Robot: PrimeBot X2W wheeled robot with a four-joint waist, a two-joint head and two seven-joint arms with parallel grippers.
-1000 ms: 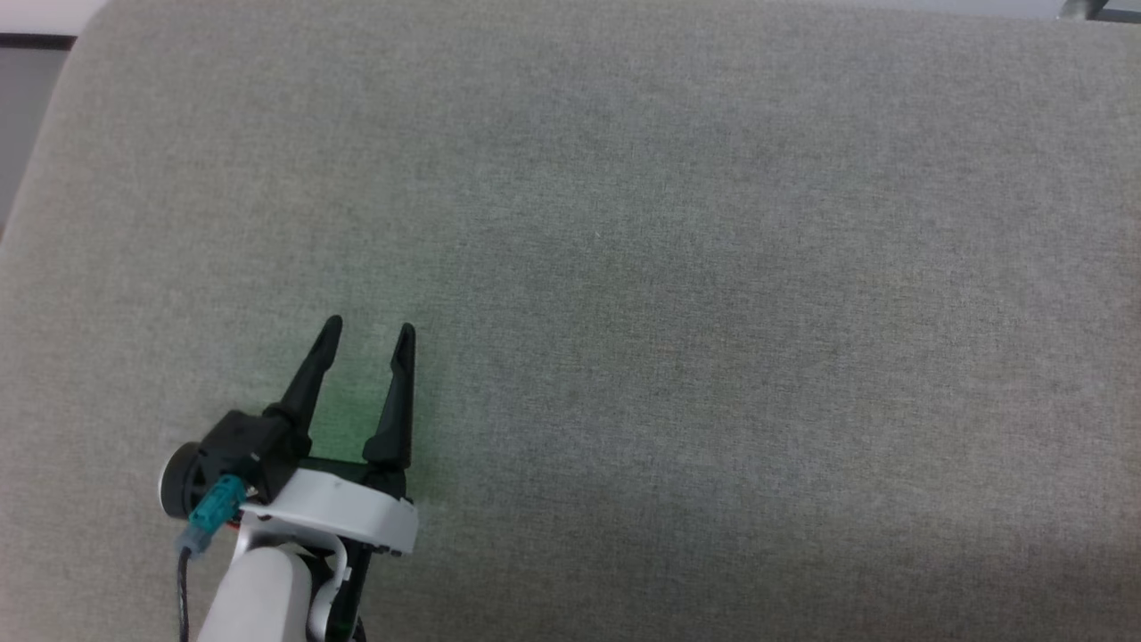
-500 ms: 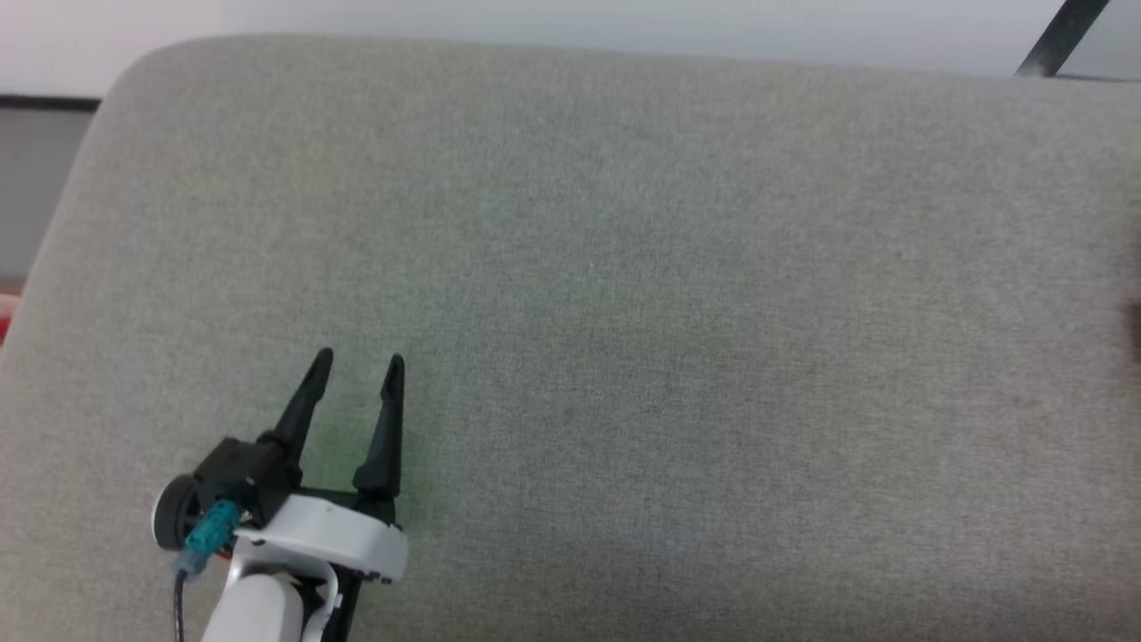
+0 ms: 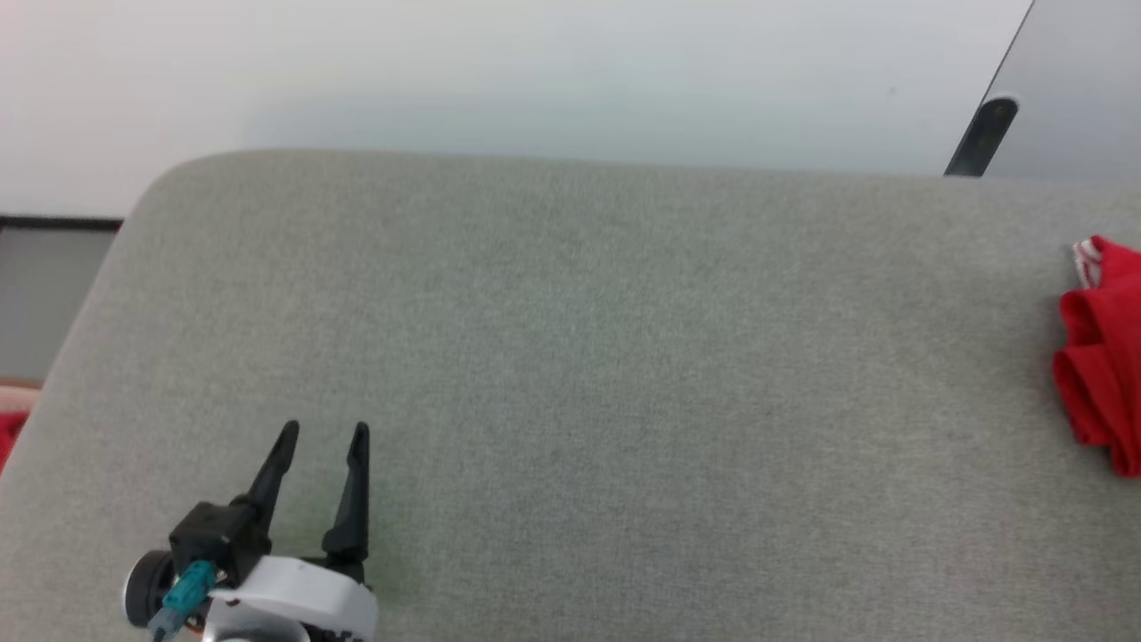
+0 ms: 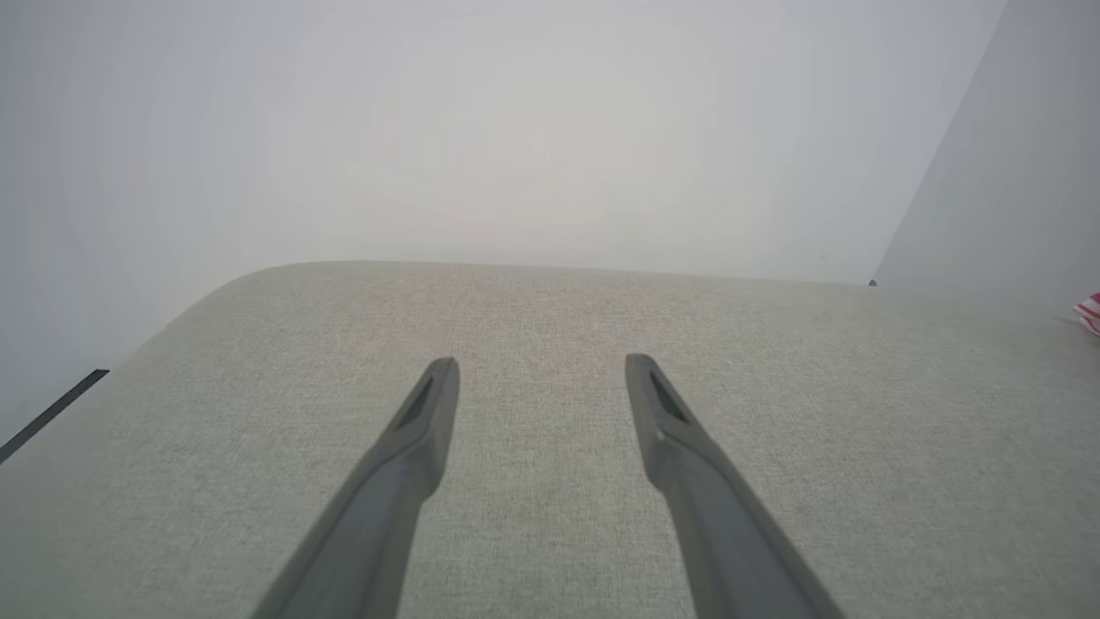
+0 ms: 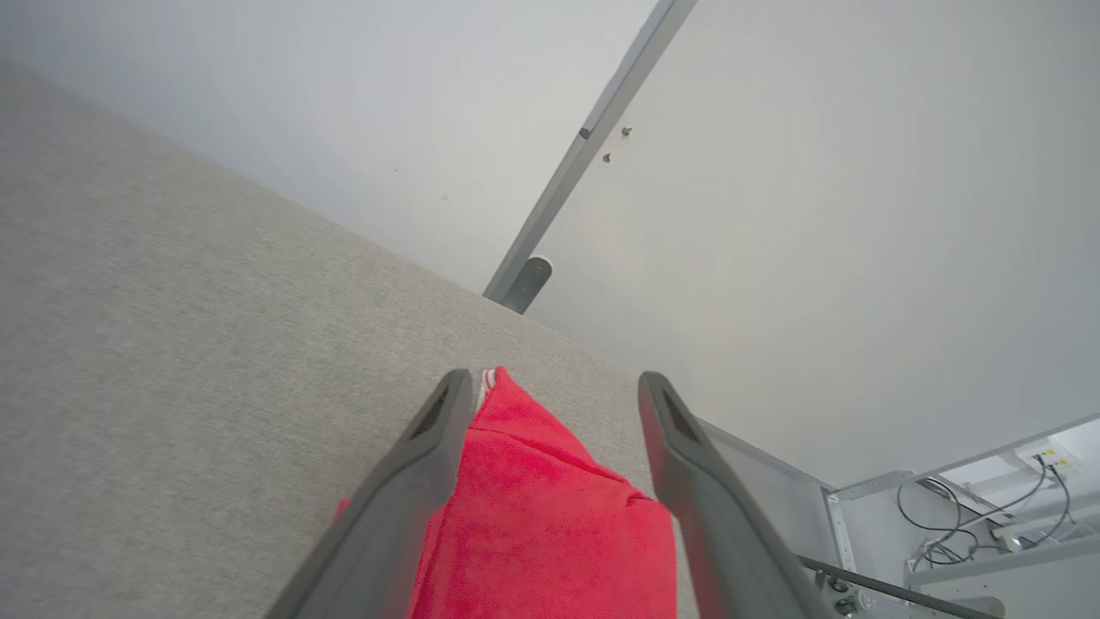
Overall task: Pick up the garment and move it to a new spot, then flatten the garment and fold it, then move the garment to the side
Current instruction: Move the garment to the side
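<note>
Straddling the red garment (image 5: 550, 516), your right fingers (image 5: 425, 456) stand parted and pinch nothing (a bit of striped trim peeks out by one tip). The garment lies bunched at the right edge of the grey bench (image 3: 624, 357). Your left fingers (image 3: 354, 486) are parted too, empty, over the bench's near left, well apart from the garment.

Wide grey padded surface (image 3: 624, 357), bare fabric across its middle from the left tool (image 3: 324, 428) at the near left, fingers apart, to a bunched red garment (image 3: 1101, 374) at the right edge. A pale wall (image 3: 535, 71) and dark slanted post (image 3: 980, 138) close off the far side
</note>
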